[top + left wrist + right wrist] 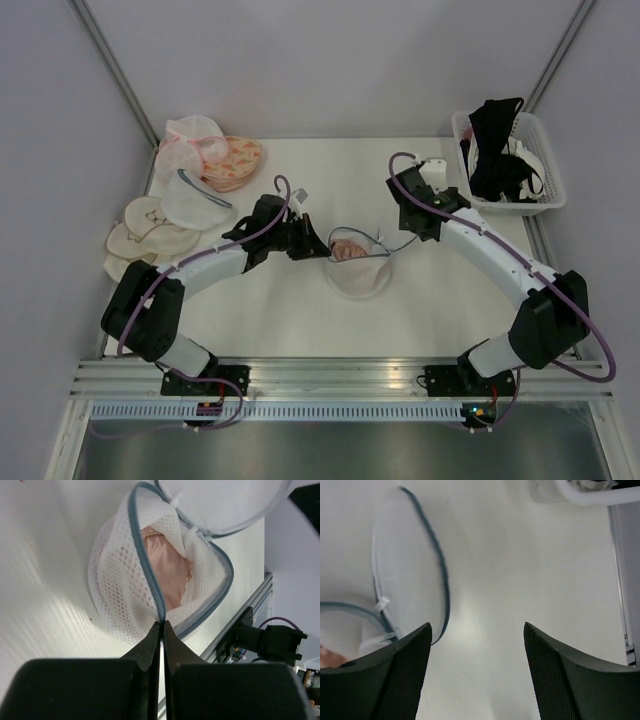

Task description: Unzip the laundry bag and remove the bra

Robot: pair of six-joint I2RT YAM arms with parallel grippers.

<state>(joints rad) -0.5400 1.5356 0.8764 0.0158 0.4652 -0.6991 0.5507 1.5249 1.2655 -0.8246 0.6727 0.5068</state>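
Sitting at the centre of the table (300, 170), the laundry bag (362, 282) lies unzipped, its flat lid flap thrown back toward roughly 2 o'clock; the bra (347, 248) shows pink in the mouth, not yet out. The left end effector (161, 626), reaching in from 9 o'clock, is pinched tight on the grey-blue zipper rim (148, 575) at the bag's lip; the right end effector (476, 630) hangs off the bag's 2 o'clock side, jaws spread wide with nothing between them.

To do the pull well, I judge the left should brace the rim so the mouth gapes, while the right crosses the flap, dips into the opening and closes on satin alone; catching mesh would drag the bag along. The satin probably slips, so a deep bite on a cup edge looks safer than a strap.

The left wrist view shows what the top cannot: the rim nipped between the fingers, the cup folded inside the mesh. The right wrist view gives only the flap (410, 565), bare table and the white basket's edge, with a pink sliver at its 8 o'clock edge. Only the top view shows the whole white basket (548, 200) of black bras at 2 o'clock and the other pouches (190, 190) at 10 o'clock.
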